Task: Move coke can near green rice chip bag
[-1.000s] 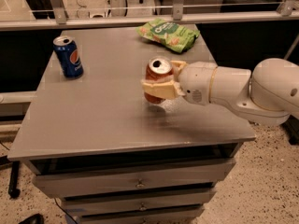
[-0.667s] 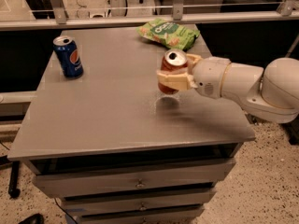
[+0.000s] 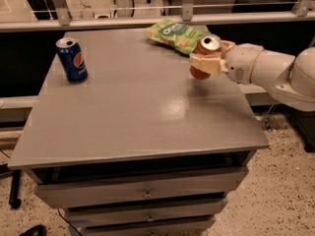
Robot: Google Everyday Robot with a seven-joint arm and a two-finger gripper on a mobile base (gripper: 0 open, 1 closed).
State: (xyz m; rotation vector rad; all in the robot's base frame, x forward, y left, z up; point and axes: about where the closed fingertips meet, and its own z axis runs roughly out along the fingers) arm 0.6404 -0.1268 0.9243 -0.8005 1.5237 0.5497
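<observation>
Hand: cream two-finger hand [image 3: 211, 58] on a white arm [image 3: 268, 70], raised over the far right part of the grey flat-topped desk [image 3: 133, 107], clamped around the can.
Coke can: red aluminium coke can with silver top [image 3: 209, 44], lifted off the desk, just beside the bag.
Chip bag: crinkled light-green rice chip bag [image 3: 173, 33], lay flat at the far edge.
Other can: blue Pepsi can [image 3: 72, 59], stood upright far left, well apart.

Grey matte tabletop [image 3: 133, 112], sitting on a drawer unit [image 3: 142, 195]. On it: blue aluminium Pepsi can [image 3: 72, 59], upright, rear left. Flat, crinkled light-green rice chip bag [image 3: 174, 34] at the rear edge, right of centre. The two are well apart. My hand [image 3: 206, 58] is over the right rear, clamped on the red aluminium coke can [image 3: 209, 43], just beside the bag.
</observation>
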